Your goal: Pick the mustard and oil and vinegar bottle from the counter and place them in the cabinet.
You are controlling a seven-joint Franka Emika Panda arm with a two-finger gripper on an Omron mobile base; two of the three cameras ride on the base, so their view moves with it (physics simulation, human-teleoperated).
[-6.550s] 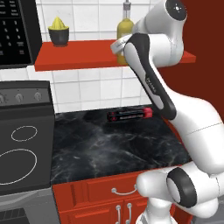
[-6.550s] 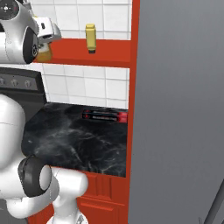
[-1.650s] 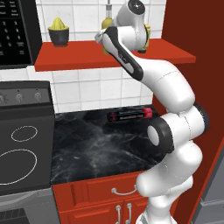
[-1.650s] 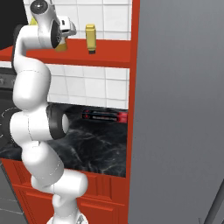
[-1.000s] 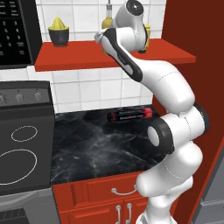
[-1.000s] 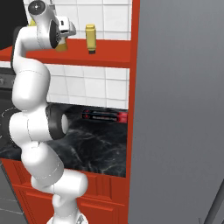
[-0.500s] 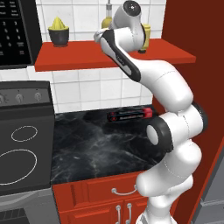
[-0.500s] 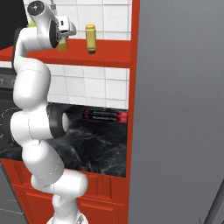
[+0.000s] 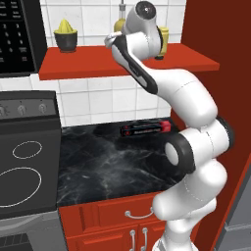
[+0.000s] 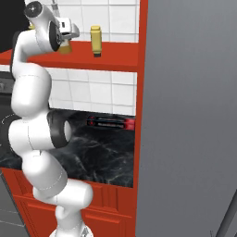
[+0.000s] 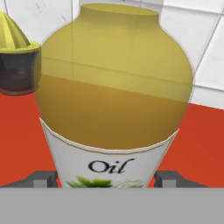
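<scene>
Your claw (image 11: 105, 179) stands wide, fingertips (image 11: 41, 178) flanking upright oil and vinegar bottle (image 11: 113, 94) on cabinet (image 9: 93, 66); grip unconfirmed. Mustard (image 10: 96, 40) just beside bottle, same shelf. Juicer (image 9: 65, 35) sits on bottle's other side.

White tiled wall (image 9: 98, 98), black stove (image 9: 24, 166), red drawers (image 9: 117, 215).

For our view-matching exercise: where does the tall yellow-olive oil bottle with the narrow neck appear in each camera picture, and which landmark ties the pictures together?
Left base view: the tall yellow-olive oil bottle is at top centre, partly behind the white arm.
Right base view: top left, mostly hidden by the arm.
Hand view: close up, centre.
Shared landmark: the long red shelf board under it.
</scene>
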